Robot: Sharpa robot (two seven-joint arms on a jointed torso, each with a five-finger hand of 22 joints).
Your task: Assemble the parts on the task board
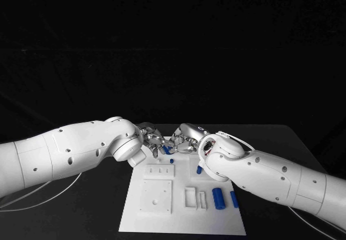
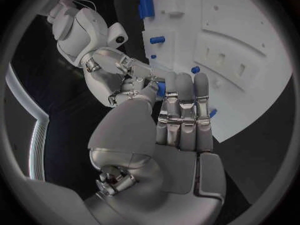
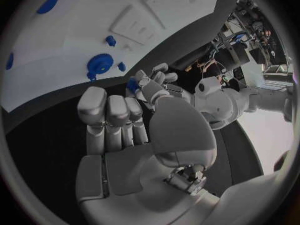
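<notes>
Both hands meet over far edge of task board (image 1: 144, 220); left hand (image 1: 150, 137) and right hand (image 1: 184, 140) both pinch one blue part (image 1: 166, 149) between fingertips; other blue parts (image 1: 218, 195) lie on board

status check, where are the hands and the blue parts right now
Left hand and right hand meet fingertip to fingertip over task board far edge, small blue part between them. Grip unclear. Nothing blocking.

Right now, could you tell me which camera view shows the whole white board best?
The head view: the board lies flat with its near edge and both sides visible, only the far end hidden by the hands. Both wrist views show just a curved part of it.
</notes>
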